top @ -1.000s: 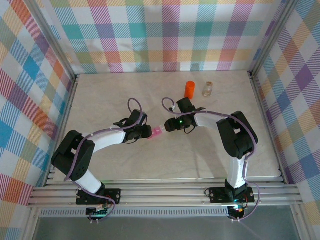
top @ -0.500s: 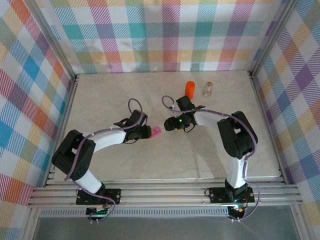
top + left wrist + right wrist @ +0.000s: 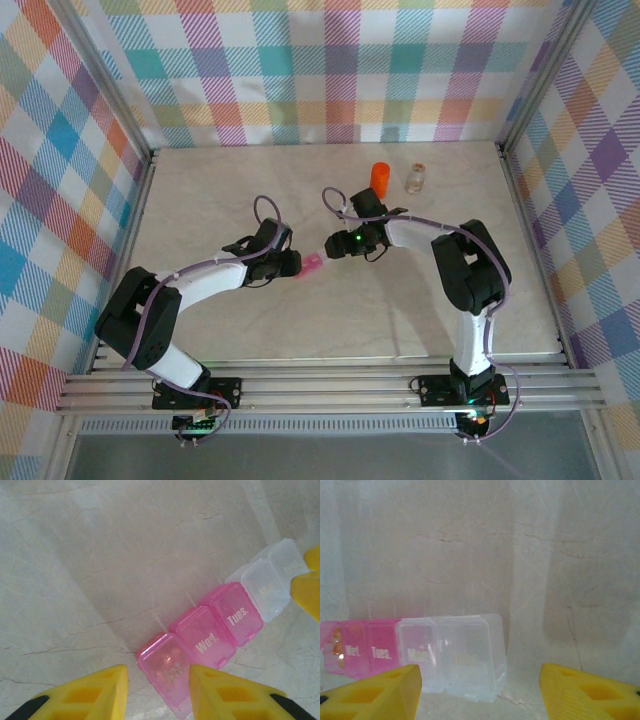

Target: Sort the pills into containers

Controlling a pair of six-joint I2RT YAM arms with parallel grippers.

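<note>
Pink-and-clear pill box (image 3: pixel 313 264) is lying mid-frame on the bench (image 3: pixel 250 190), with the left claw (image 3: pixel 298 263) and right claw (image 3: pixel 331 249) flanking it.

Left wrist view: released fingers (image 3: pixel 95 690) are straddling its pink end, and closing off-centre risks twisting it.

Right wrist view: that claw is gaping around the clear end, so a nudge could skid the light box.

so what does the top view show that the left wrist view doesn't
Top view: an orange bottle and a clear vial at the back of the table. Left wrist view: Wed and Tues labels on the pill box lids, and something orange inside the nearest pink compartment. Both: the pill box on the table.
</note>
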